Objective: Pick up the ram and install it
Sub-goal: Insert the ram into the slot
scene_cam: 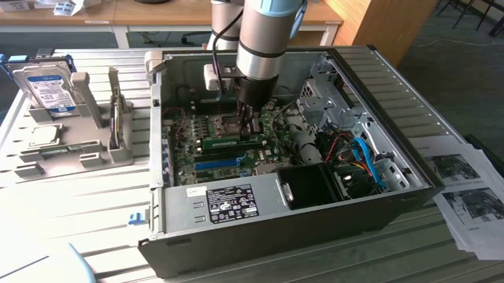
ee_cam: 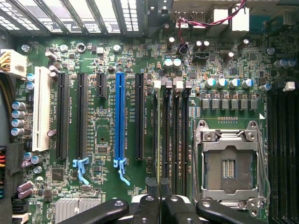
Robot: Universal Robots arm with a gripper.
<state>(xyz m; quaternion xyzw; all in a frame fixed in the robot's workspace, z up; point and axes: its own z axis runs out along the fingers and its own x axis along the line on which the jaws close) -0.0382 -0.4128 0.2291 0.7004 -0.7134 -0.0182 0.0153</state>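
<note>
Now the ram [scene_cam: 230,142] stands on its long edge inside the open computer case [scene_cam: 393,118]. Its long axis runs from the exterior view's left to its right, parallel to the blue slot [scene_cam: 216,163] just beside it. It sits between that blue slot and the processor socket [scene_cam: 226,123], with its green face and pale label turned toward the camera. Whether it is fully down in a slot cannot be told.

The arm [scene_cam: 264,35] comes straight down from above, wrist vertical. The gripper [scene_cam: 251,128] meets the stick's upper edge, toward its end on the exterior view's right.

Seen from the wrist, the two dark fingers [ee_cam: 150,205] are drawn nearly together over the motherboard [ee_cam: 103,60], with only a thin gap between them. They line up with the memory slots [ee_cam: 175,140], and the gripper is clenched on the ram.
</note>
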